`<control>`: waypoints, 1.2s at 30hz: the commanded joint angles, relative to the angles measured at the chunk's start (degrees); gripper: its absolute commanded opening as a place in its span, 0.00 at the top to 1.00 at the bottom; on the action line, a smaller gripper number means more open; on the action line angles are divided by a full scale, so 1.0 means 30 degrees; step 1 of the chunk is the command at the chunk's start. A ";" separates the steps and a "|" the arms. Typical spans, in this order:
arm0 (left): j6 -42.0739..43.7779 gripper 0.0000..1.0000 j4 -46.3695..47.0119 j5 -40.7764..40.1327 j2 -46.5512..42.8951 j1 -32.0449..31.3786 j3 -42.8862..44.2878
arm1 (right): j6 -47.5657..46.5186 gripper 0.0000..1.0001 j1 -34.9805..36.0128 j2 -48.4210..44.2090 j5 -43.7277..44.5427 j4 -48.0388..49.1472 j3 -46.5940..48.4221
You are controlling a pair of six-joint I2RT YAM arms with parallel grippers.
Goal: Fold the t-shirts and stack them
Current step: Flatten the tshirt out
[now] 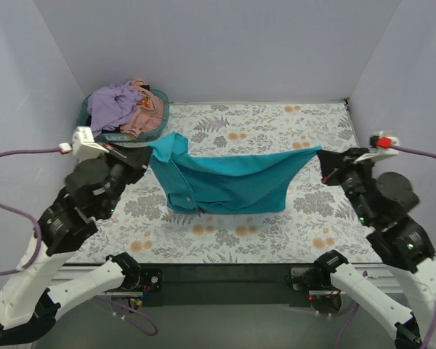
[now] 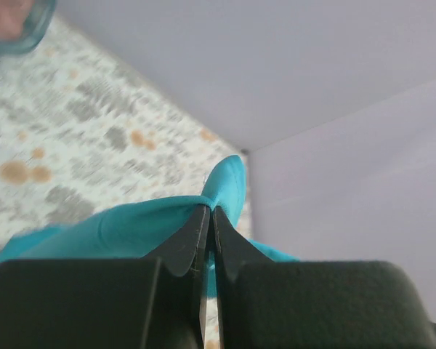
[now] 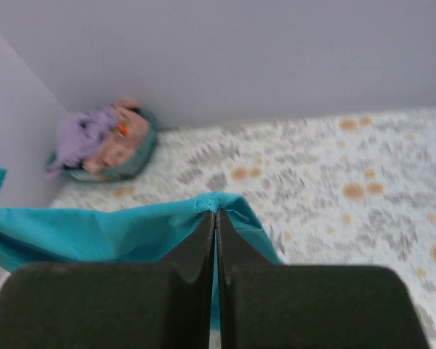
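The teal-blue t-shirt (image 1: 229,182) hangs stretched between my two grippers above the middle of the floral table cloth, sagging in the middle. My left gripper (image 1: 147,151) is shut on its left edge; the wrist view shows the cloth (image 2: 116,229) pinched between the closed fingers (image 2: 191,243). My right gripper (image 1: 324,156) is shut on its right edge, the hem (image 3: 216,202) folded over the fingertips. The lavender shirt (image 1: 110,104) and peach-pink shirt (image 1: 149,116) lie bunched in the basket.
The teal plastic basket (image 1: 162,98) stands at the back left corner, also in the right wrist view (image 3: 131,166). Grey walls close the table on three sides. The floral table cloth (image 1: 276,225) lies under the shirt.
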 commanded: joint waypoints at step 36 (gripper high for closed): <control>0.4175 0.54 1.1673 0.7379 1.4269 0.9224 0.1686 | -0.2427 0.99 -0.6223 1.2285 0.5724 0.4293 0.2862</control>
